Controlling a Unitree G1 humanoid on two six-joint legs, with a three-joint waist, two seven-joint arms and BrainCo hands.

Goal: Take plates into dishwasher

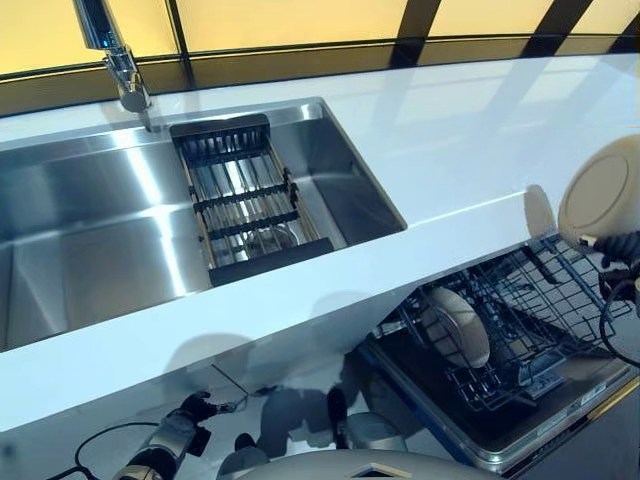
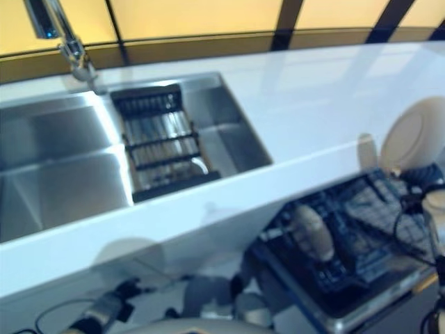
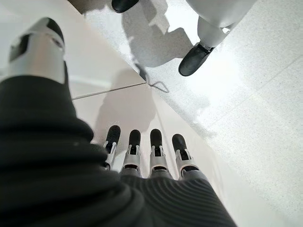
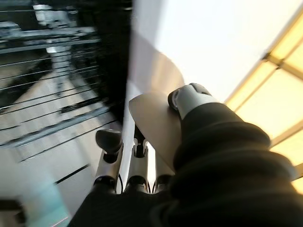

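A cream plate (image 1: 605,190) is held upright above the right side of the open dishwasher's lower rack (image 1: 545,300), at the counter's front edge. My right hand (image 1: 622,250) grips it from below. In the right wrist view the plate (image 4: 154,118) is pinched between the thumb (image 4: 189,97) and the curled fingers (image 4: 108,142). Another pale plate (image 1: 455,325) stands on edge in the rack's left part. My left hand (image 1: 188,418) hangs low beside the cabinet front; in its wrist view the fingers (image 3: 156,151) are straight and hold nothing.
A white counter (image 1: 480,140) runs across the scene, with a steel sink (image 1: 90,250) set into it. A dark slatted drainer (image 1: 245,195) lies in the sink, and a tap (image 1: 115,50) stands behind. The dishwasher door (image 1: 530,440) lies open below.
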